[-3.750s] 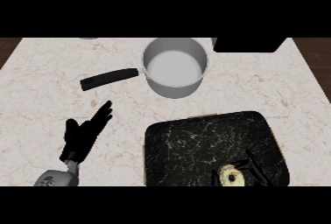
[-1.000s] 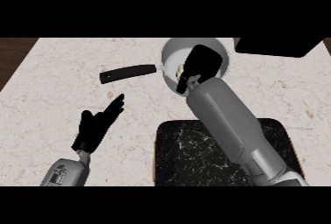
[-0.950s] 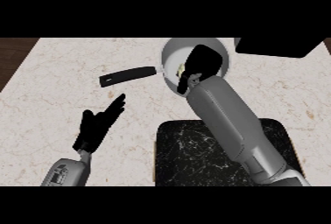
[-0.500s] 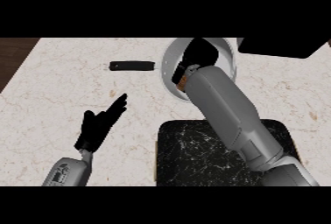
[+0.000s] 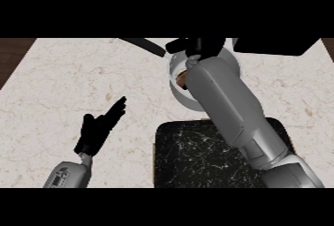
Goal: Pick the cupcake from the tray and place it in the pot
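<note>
Two hands face you: your right hand [image 5: 199, 46] hangs over the pot [image 5: 179, 90], fingers' state unclear; the cupcake [image 5: 180, 78] sits inside the pot. Your left hand [image 5: 98, 129] rests open above the tabletop [image 5: 78, 79], beside the tray [image 5: 195, 154].

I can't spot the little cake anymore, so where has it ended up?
In the head view the cupcake shows as a brown bit inside the white pot at the counter's far middle, just left of the right forearm, above the dark tray.

Right hand [image 5: 199, 45] over pot [image 5: 179, 92], cupcake [image 5: 182, 78] inside, left hand [image 5: 98, 128] resting, dark tray [image 5: 195, 154]
</note>
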`<state>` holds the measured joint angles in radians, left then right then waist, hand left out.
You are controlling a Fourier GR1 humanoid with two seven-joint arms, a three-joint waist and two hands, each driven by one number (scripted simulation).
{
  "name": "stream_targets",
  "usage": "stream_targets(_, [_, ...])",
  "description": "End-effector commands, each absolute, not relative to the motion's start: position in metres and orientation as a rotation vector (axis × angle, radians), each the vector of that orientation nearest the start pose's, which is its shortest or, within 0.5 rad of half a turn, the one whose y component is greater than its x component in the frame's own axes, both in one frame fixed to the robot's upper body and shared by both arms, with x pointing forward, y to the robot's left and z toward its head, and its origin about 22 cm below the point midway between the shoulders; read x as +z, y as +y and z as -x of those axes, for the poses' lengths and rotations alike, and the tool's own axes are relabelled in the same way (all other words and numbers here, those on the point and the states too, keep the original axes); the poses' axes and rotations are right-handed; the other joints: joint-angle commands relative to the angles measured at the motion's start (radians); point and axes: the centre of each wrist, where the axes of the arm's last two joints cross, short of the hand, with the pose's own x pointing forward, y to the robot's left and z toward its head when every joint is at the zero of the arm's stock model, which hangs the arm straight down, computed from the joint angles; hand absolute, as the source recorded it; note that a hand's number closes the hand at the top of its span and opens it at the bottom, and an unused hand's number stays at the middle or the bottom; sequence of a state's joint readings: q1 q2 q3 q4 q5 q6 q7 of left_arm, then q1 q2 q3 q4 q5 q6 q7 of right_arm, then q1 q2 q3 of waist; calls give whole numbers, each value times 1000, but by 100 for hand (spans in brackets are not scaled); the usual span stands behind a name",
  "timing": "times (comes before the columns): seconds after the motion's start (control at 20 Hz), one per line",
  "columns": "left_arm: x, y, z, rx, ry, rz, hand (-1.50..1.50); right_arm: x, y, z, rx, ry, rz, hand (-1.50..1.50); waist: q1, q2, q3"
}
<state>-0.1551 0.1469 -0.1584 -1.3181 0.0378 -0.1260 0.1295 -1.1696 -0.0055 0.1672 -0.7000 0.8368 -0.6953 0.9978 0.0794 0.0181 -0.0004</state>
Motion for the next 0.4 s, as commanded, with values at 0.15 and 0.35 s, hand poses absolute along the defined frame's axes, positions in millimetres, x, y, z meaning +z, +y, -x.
stream_targets(0.15, [-29, 230, -269, -327, -1279, 90, 0, 161, -39, -422, -337, -1496, 988, -150, -44, -16, -1])
stream_targets(0.35, [-23, 241, -269, -287, -1277, 68, 0, 151, -49, -414, -413, -1547, 973, -150, -80, -23, 0])
